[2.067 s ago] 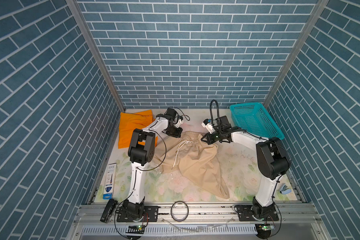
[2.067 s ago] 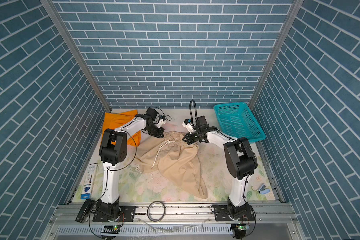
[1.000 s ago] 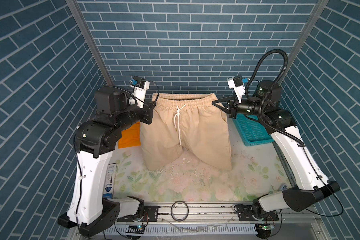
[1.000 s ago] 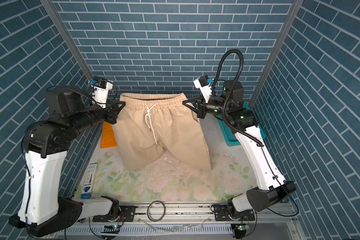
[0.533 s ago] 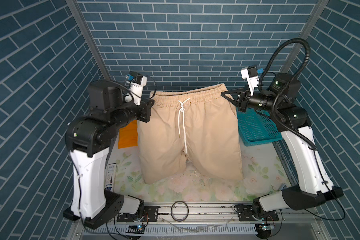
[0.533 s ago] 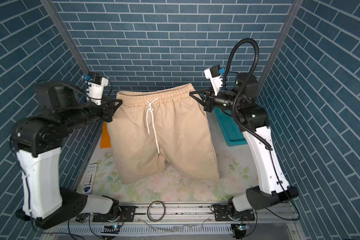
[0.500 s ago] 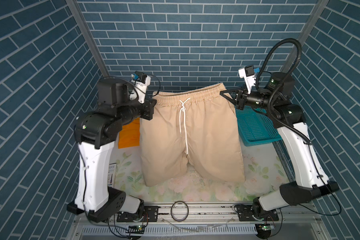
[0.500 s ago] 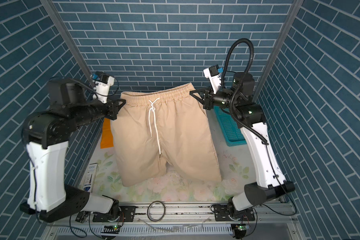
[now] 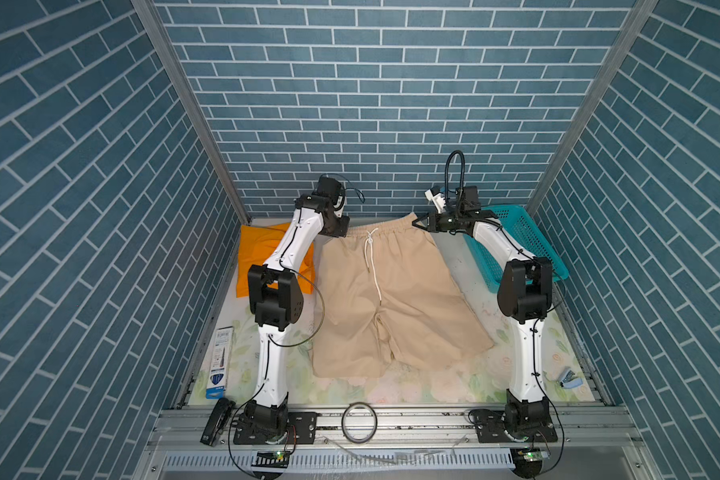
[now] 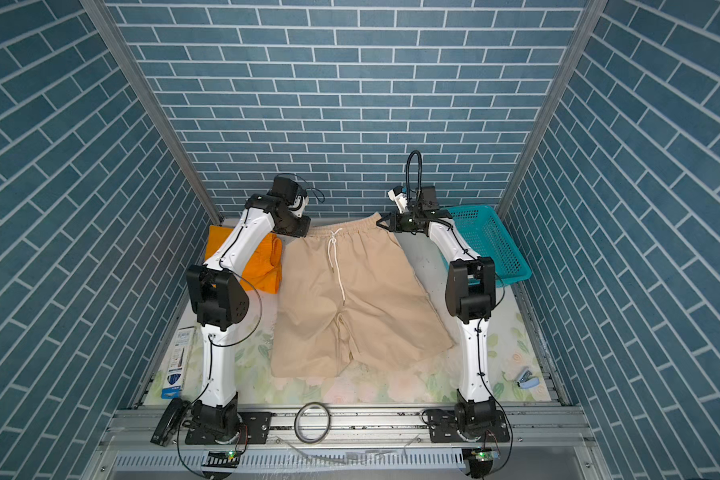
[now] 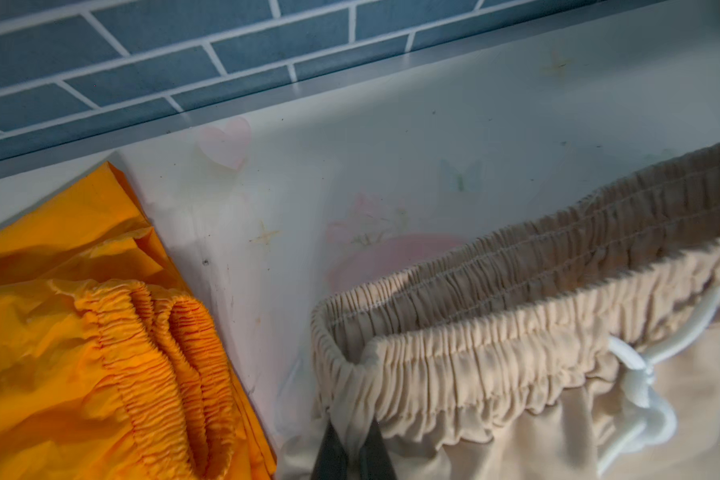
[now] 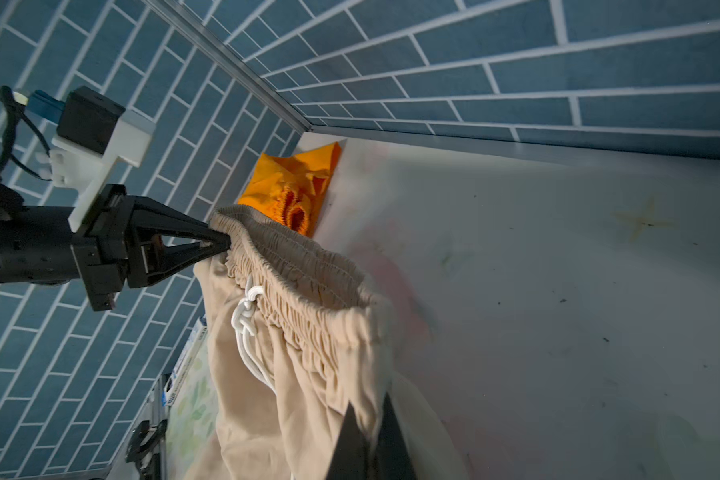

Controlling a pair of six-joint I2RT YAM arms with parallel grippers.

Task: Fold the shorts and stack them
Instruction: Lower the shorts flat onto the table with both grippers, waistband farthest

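Beige cotton-like shorts [image 9: 391, 299], the largest item, spread over the middle of the table [image 9: 433, 386], a floral-printed surface. The gathered elastic waistband is toward the far edge and the hems toward the front edge. A white drawstring [image 9: 373, 266] is knotted at the waist and trails down the front. The waistband corners are held up off the surface, and the legs lie flat with soft creases. Teal plastic basket [image 9: 516, 241], rectangular with perforated walls and floor, at the far right corner, partly hidden by the right arm. Orange shorts [image 9: 262, 253], crinkled thin fabric with a ruched waistband, lie folded at the far left corner, just beside the beige pair and partly behind the left arm. Left gripper [image 11: 352, 453], black with tapered fingers, is closed on the left corner of the beige waistband. Right gripper [image 12: 371, 440], of the same build, is clamped on the right corner. Blue-and-white flat box [image 9: 219, 361], long and narrow, lies along the left edge. Thin dark ring [image 9: 359, 423] lies on the metal rail at the front edge. Small blue and grey object [image 9: 568, 378], stapler-like, sits at the front right corner.
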